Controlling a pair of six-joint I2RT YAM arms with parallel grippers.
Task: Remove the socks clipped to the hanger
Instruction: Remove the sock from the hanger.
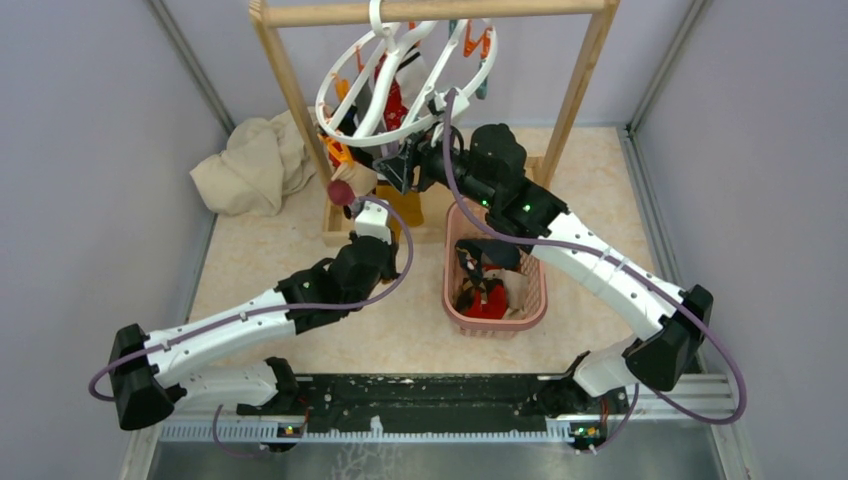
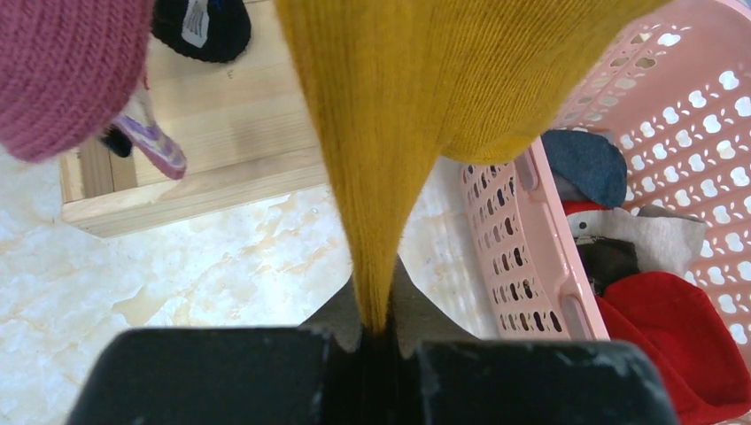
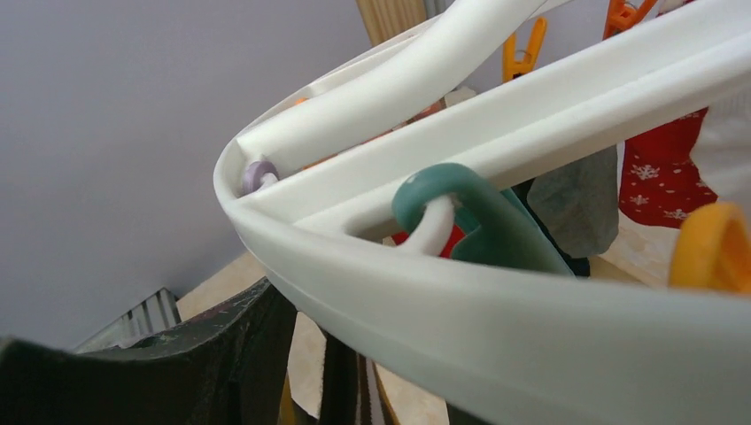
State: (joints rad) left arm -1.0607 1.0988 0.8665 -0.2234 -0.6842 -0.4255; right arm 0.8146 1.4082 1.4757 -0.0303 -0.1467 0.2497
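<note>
So, quick notes. Hanger (image 1: 405, 85) hung tilted off wooden rack (image 1: 520, 10), socks (image 3: 660, 173) clipped under it. Pink basket (image 1: 448, 290) sat below hanger, toward right arm's side, loose ones already inside. Mustard sock (image 2: 398, 133) ran long axis straight down from hanger into left gripper (image 2: 376, 335), jaws clamped tight on its tip. So left arm was nearer one, and pull looked like down and away from hanger. Right gripper (image 3: 305, 354) sat just under hanger's near rim; grabbing rim or not, couldn't tell.

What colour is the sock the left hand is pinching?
Mustard yellow. The sock shows best in the left wrist view, pinched in the left hand.
</note>
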